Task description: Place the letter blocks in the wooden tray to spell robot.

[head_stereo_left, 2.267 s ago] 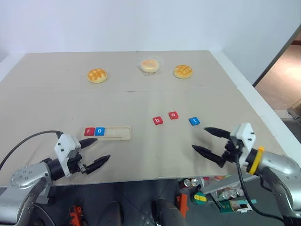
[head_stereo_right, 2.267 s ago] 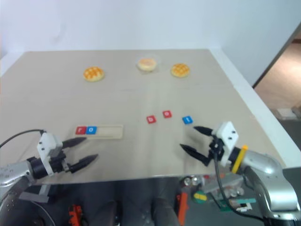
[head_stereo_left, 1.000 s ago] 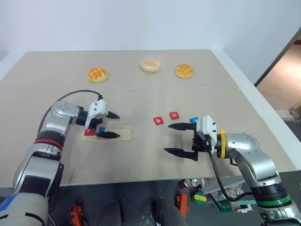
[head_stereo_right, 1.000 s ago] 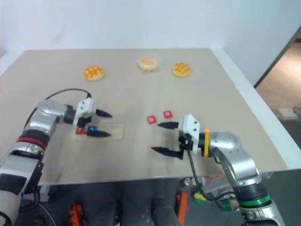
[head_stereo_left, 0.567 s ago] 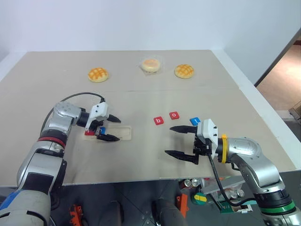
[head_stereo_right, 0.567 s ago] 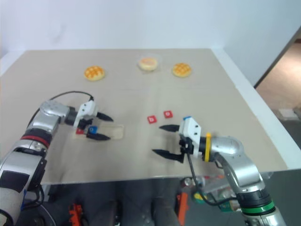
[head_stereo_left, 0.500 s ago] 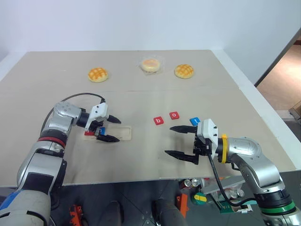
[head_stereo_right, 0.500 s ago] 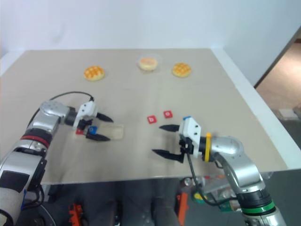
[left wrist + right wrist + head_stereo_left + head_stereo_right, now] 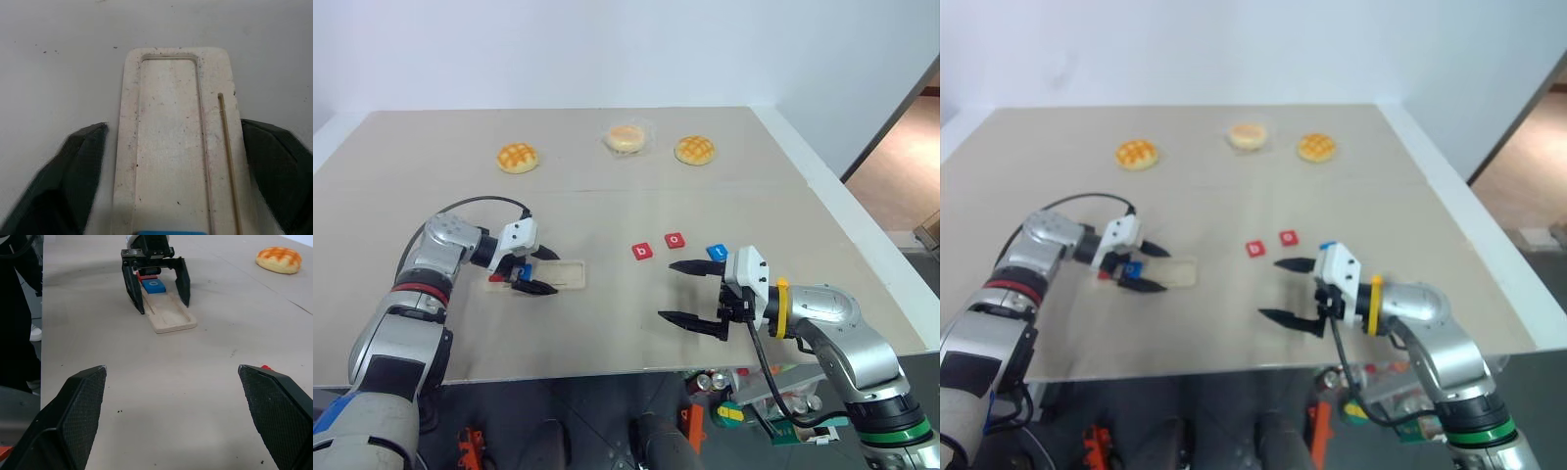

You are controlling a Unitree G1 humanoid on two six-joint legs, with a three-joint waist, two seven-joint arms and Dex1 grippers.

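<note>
**Three tiles loose, right arm closest**

Beige table (image 9: pixel 607 196) under a plain white wall, three buns (image 9: pixel 518 157) along the far edge, and all the action is at the near side. The left gripper (image 9: pixel 554 272) is down at the wooden tray (image 9: pixel 570 275), its fingers spread and straddling it, one just beside each long edge. A thin gap shows on one side, so I would not call that a grip. The tray's long axis runs straight out along those fingers. Back between them sits a blue tile (image 9: pixel 150 284) reading "o", with a red tile (image 9: pixel 497 278) behind it, its letter hidden. The bare part of the groove lies ahead of the fingertips.

Over to the right gripper (image 9: pixel 667 291): jaws wide, holding nothing, hovering above the table. Just past its far finger lie the loose letter blocks: red "b" (image 9: pixel 642 251), red "o" (image 9: pixel 676 239), and a blue one (image 9: pixel 717 253) that looks like "t". They are well apart from the tray, on its open-end side. The right arm is clearly nearer, and "b" looks to be next.
</note>
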